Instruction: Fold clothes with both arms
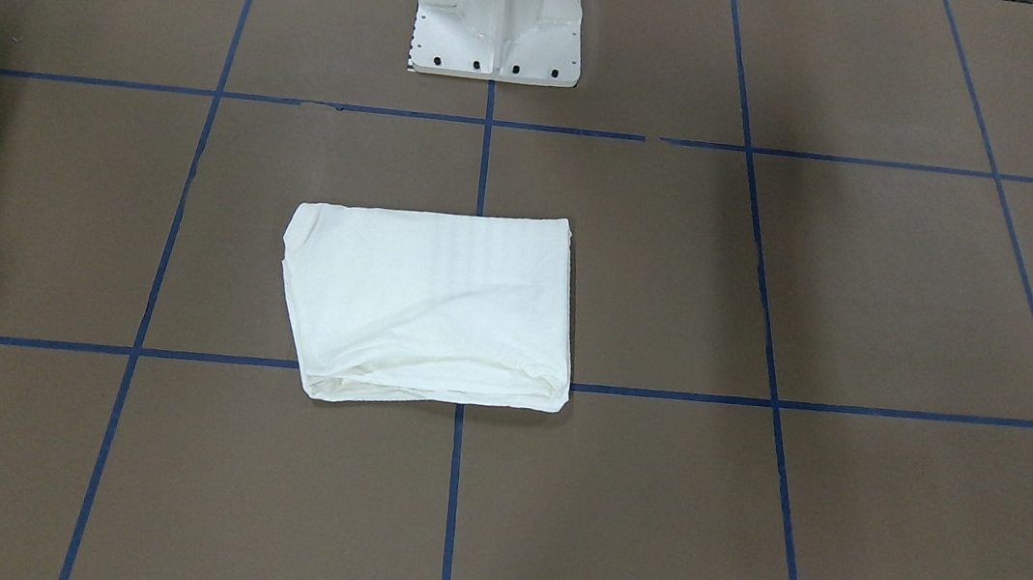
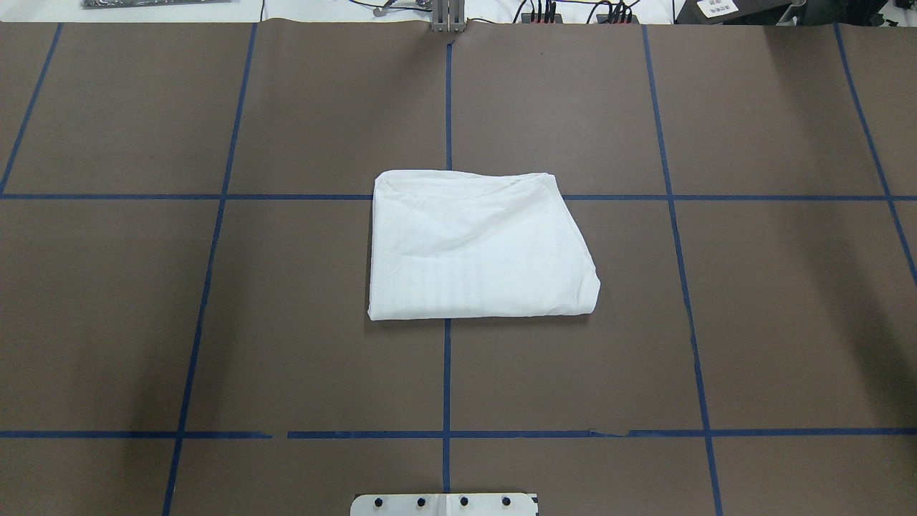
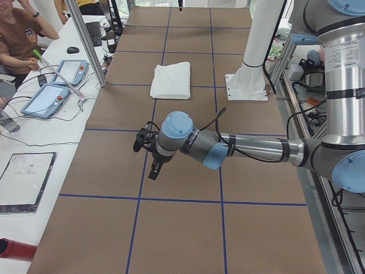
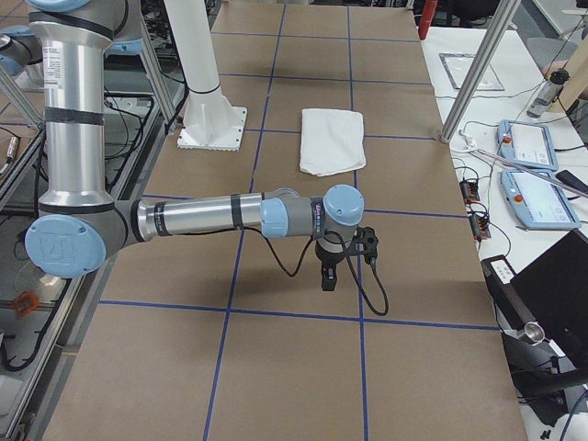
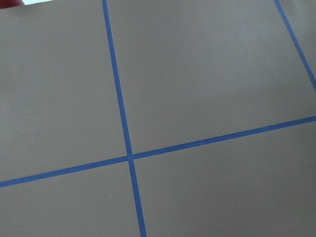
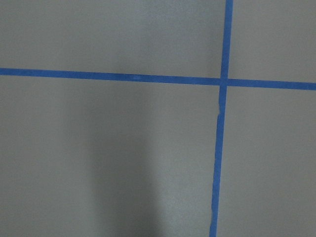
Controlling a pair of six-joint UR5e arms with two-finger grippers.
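The white shirt (image 1: 427,304) lies folded into a compact rectangle at the table's middle, flat on the brown cover; it also shows in the overhead view (image 2: 480,247) and both side views (image 3: 171,80) (image 4: 333,140). Its printed text and neck label are hidden. My left gripper (image 3: 153,171) hangs over bare table far out to the left of the shirt, pointing down. My right gripper (image 4: 328,276) hangs the same way far out to the right. Both are open. Both wrist views show only brown cover with blue tape lines.
The white pedestal base (image 1: 499,16) stands behind the shirt. Beyond the table's far edge are aluminium posts (image 3: 85,40) (image 4: 478,69), a bench with tablets (image 3: 51,97) (image 4: 533,175) and cables, and a seated person (image 3: 17,34).
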